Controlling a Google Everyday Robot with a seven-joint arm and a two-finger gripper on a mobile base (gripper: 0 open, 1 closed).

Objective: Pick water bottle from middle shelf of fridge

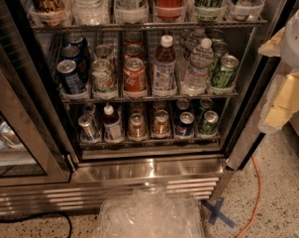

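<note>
Gripper point(284, 90) hangs outside the fridge point(149, 170), and it is fully open. This looks like the approach step: the water bottle point(198, 66) stands well left of it on the middle shelf point(149, 99), so the next move calls for reaching leftward and inward.
</note>
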